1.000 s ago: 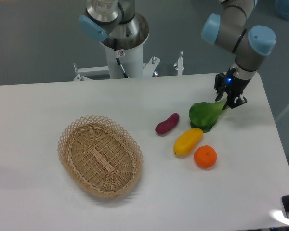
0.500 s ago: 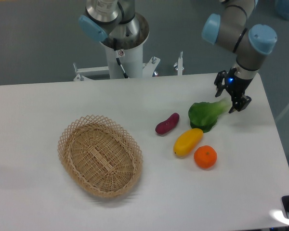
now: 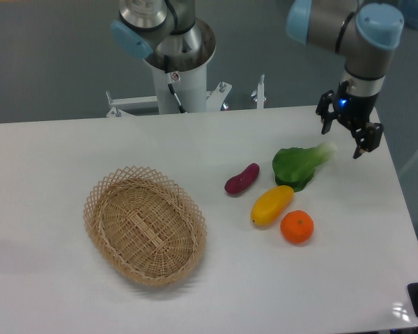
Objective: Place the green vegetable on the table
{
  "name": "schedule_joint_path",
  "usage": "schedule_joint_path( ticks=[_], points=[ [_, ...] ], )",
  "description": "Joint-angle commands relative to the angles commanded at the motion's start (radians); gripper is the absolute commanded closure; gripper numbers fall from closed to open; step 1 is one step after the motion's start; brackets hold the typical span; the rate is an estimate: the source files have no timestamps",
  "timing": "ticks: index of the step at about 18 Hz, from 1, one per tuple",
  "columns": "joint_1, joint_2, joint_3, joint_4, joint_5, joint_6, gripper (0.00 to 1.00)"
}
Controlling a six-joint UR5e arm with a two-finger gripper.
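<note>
The green vegetable (image 3: 299, 165) lies flat on the white table (image 3: 195, 292) at the right, its dark leaf next to the yellow fruit and its pale stem pointing toward the far right. My gripper (image 3: 343, 138) hangs open just above and to the right of the stem, fingers spread and apart from it, holding nothing.
A yellow mango-like fruit (image 3: 272, 204), an orange (image 3: 297, 227) and a small purple sweet potato (image 3: 242, 179) lie close to the vegetable's left and front. An oval wicker basket (image 3: 145, 224) stands at the left. The arm's base (image 3: 174, 62) is behind the table.
My gripper opened, let go of the vegetable's stem, and rose up and to the right. The vegetable stays on the table.
</note>
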Motion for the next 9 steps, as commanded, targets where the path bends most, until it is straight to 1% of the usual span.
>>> schedule_joint_path(
  ticks=[3,7,9],
  points=[
    [-0.005,0.020,0.094,-0.101,-0.003,-0.006,0.00],
    [0.011,0.017,0.215,-0.242,0.014,0.010,0.00],
    [0.018,0.008,0.259,-0.293,0.018,0.012,0.00]
  ],
)
